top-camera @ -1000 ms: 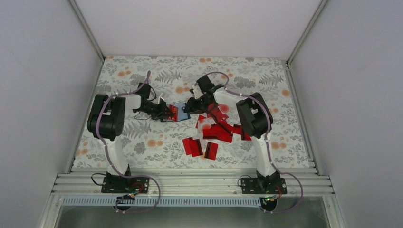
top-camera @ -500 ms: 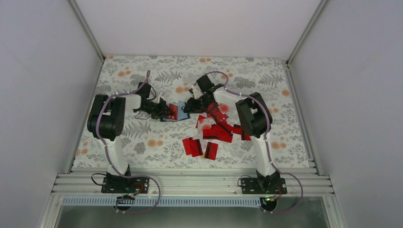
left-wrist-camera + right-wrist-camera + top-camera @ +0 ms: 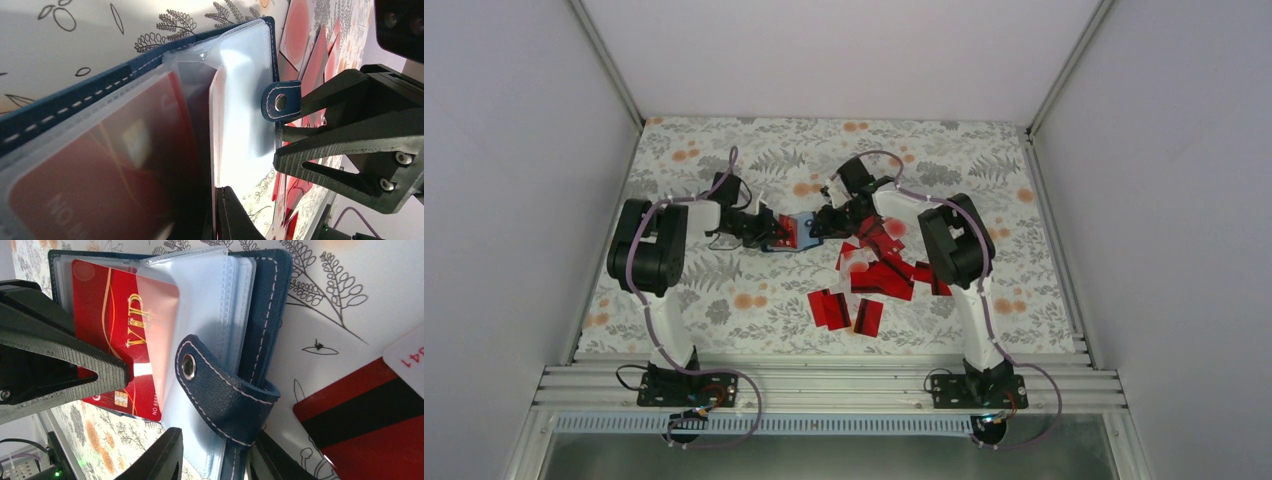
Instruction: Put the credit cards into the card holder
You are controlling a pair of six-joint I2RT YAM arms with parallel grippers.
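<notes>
The left gripper [image 3: 774,234] is clamped shut on the card holder [image 3: 798,232], biting it from the holder's 9 o'clock in the top view; the right gripper [image 3: 822,222] meets the same holder from its 2 o'clock, so the navy holder sits between the two tool tips, near the middle of the floral table [image 3: 724,160]; the right gripper's fingers stand apart with the holder's strap edge between them, and I cannot tell whether they press on it; the loose credit cards [image 3: 882,272] lie heaped at the holder's 4 o'clock, under the right arm, with a few more at 5 o'clock nearer the bases.

The top view gives the holder only as a small blue patch with a red fleck; the right wrist view shows it open, its clear plastic sleeves [image 3: 205,300] fanned, a red VIP card [image 3: 107,330] with gold lettering and a chip tucked into one sleeve, and the left gripper's ribbed finger over that card's 9 o'clock side; a blue strap [image 3: 220,395] with a metal snap [image 3: 189,366] curls over the sleeves; at 4 o'clock a striped card [image 3: 360,415], red with a dark band, lies on the table just beside the holder.

The left wrist view, from the opposite side, shows white stitching along the cover, a red card behind cloudy plastic, and the right gripper's black fingers [image 3: 325,160] parted just beside the strap's tab.
</notes>
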